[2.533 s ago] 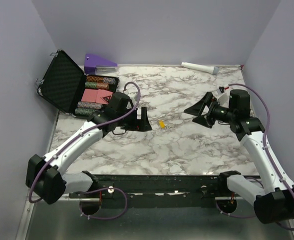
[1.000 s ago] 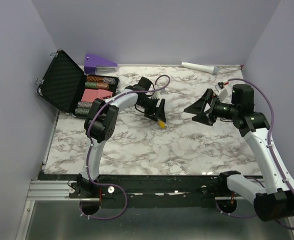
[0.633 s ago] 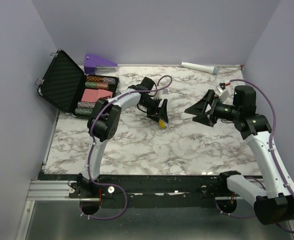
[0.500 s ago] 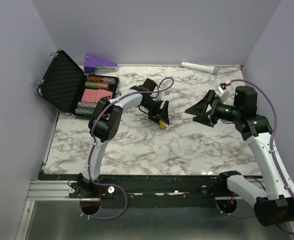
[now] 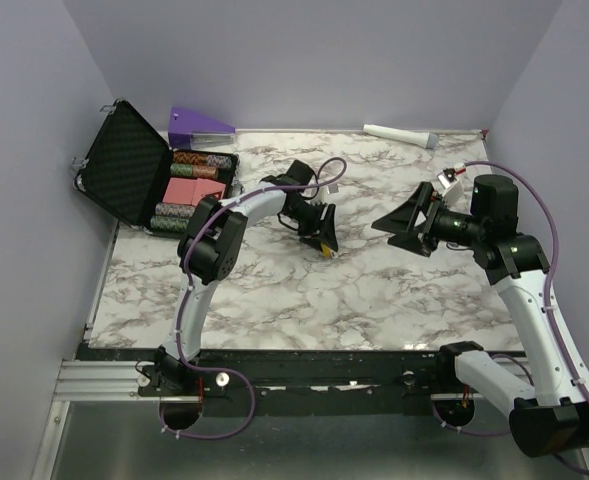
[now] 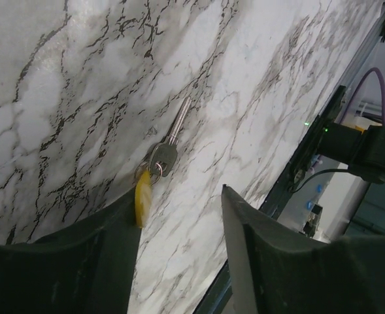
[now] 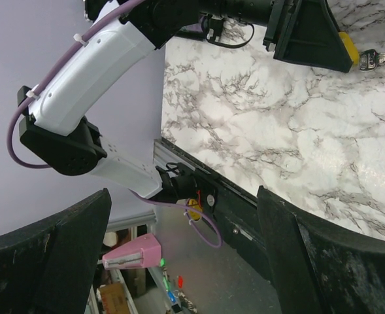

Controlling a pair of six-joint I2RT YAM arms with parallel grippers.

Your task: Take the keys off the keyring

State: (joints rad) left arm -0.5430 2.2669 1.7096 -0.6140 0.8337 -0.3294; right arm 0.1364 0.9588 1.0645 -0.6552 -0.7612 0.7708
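Marble-patterned white surface (image 5: 374,290) carries the small silver keys (image 6: 166,154) with their yellow-orange tag near its middle. Over the past seconds the left end effector (image 6: 178,196) has swung out across the surface to straddle them. Its fingers stand apart, the tag right at one finger's inner edge, nothing gripped. The right end effector (image 7: 182,193) hangs wide open, well apart, empty.

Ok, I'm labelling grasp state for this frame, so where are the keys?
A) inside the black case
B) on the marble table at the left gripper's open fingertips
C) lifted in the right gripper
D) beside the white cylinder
B: the left wrist view shows the keys lying flat on the table just ahead of the left gripper, its fingers open and not closed on them.
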